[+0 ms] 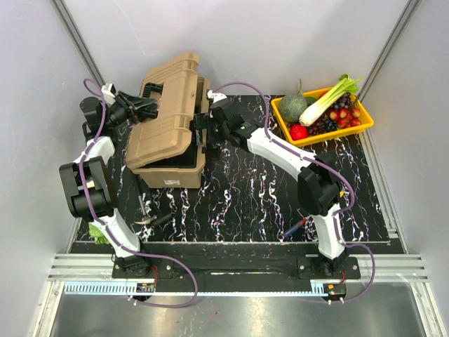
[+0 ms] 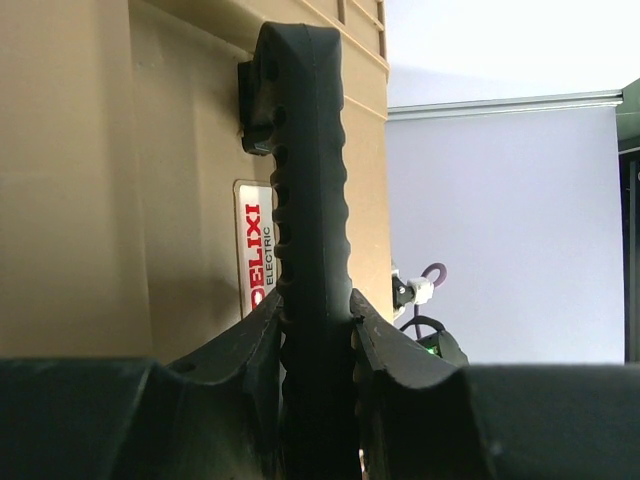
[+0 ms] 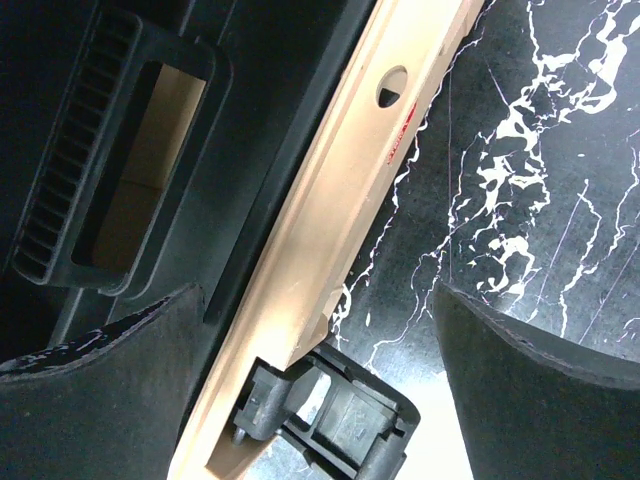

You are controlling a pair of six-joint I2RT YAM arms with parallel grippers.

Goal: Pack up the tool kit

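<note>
The tan toolbox (image 1: 165,137) stands at the back left of the mat with its ribbed lid (image 1: 172,88) partly raised. My left gripper (image 1: 149,107) is shut on the lid's black handle (image 2: 310,180), beside the red DELIXI label (image 2: 258,255). My right gripper (image 1: 202,133) is open at the box's right side. Its fingers straddle the tan rim (image 3: 330,210) and a hanging black latch (image 3: 345,420), touching neither. The black inner tray (image 3: 120,170) shows inside. Pliers and a screwdriver (image 1: 149,214) lie on the mat in front of the box. Another screwdriver (image 1: 295,228) lies by the right arm.
A yellow tray (image 1: 365,121) of vegetables sits at the back right corner. The black marbled mat (image 1: 245,196) covers the table, with grey walls close on both sides. Something green (image 1: 98,235) lies by the left arm's base.
</note>
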